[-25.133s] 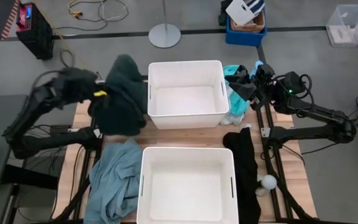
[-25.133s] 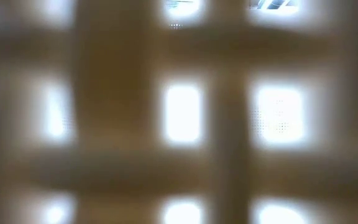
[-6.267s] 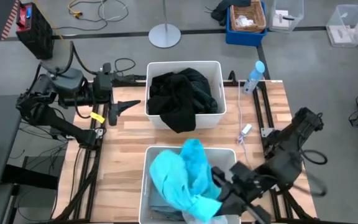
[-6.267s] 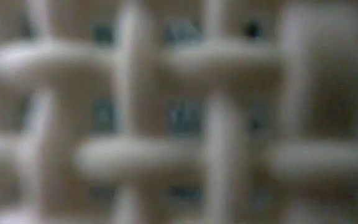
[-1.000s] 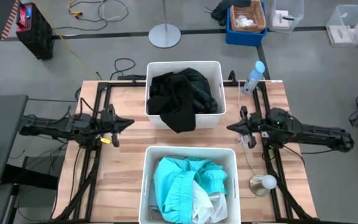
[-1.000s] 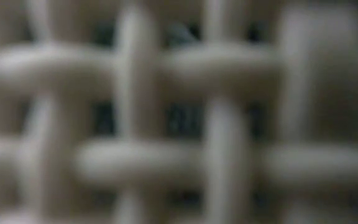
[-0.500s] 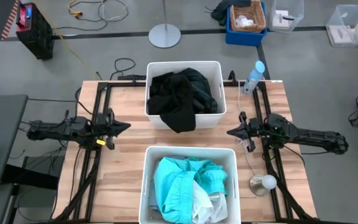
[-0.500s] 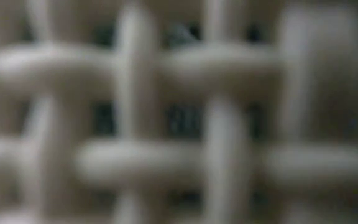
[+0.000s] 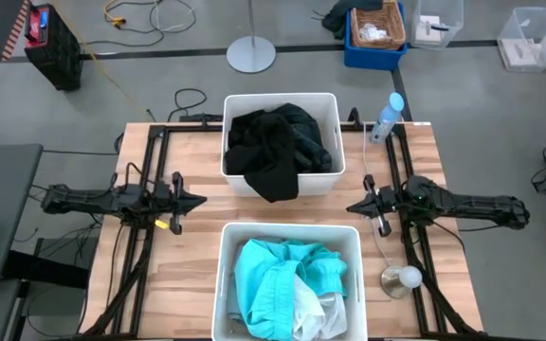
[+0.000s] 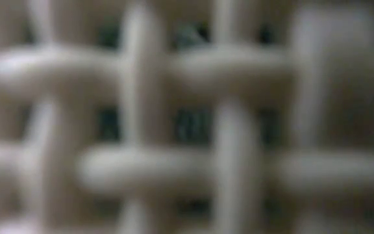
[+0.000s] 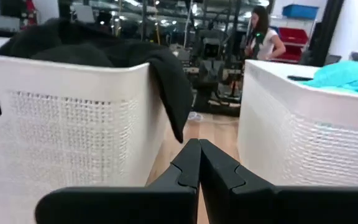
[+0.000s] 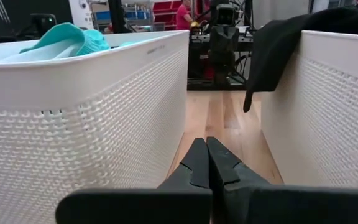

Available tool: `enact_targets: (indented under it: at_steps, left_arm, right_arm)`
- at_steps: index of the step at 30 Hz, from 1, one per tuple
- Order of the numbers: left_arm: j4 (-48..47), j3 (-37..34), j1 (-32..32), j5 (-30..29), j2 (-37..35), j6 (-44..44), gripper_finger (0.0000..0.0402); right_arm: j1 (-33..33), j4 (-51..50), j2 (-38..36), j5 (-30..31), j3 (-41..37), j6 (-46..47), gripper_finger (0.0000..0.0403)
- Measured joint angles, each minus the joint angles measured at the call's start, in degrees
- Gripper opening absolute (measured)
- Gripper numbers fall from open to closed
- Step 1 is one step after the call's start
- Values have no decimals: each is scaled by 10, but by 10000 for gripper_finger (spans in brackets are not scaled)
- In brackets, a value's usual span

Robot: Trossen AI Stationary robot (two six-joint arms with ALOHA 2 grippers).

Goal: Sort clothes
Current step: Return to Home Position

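The dark clothes (image 9: 278, 147) fill the far white bin (image 9: 231, 161); one black piece drapes over its near rim (image 11: 169, 87). The turquoise and whitish clothes (image 9: 287, 284) lie in the near white bin (image 9: 224, 275). My left gripper (image 9: 200, 200) rests shut and low over the table's left side, pointing at the gap between the bins. My right gripper (image 9: 352, 206) hovers shut over the table's right side, pointing at the same gap. Both grippers hold nothing; their shut fingertips show in the wrist views (image 11: 199, 144) (image 12: 205, 141).
A clear blue-capped bottle (image 9: 384, 118) stands at the far right of the table. A round whitish thing (image 9: 402, 278) lies near the right front edge, with a thin cord running up to it. The low view shows only a blurred white lattice close up.
Both arms have sunk a little toward the table's near edge and settled low and level, fingers now shut. The clothes in both bins were not there before.
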Motion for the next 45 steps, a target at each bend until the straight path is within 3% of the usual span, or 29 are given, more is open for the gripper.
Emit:
enact_targets:
  at_steps: [9, 18, 24, 45]
  left_arm:
    - [-1, -2, 1, 8, 0, 28, 0]
    - [-1, -2, 0, 8, -1, -26, 0]
    - [-1, -2, 0, 8, -1, -24, 0]
    - [-1, -3, 0, 7, -1, -25, 0]
  right_arm:
    - [-1, 0, 0, 0, 0, 15, 0]
    - [-1, -5, 1, 0, -1, 243, 16]
    - [-1, -8, 1, 1, -1, 249, 34]
    - [-1, -10, 1, 2, -1, 250, 35]
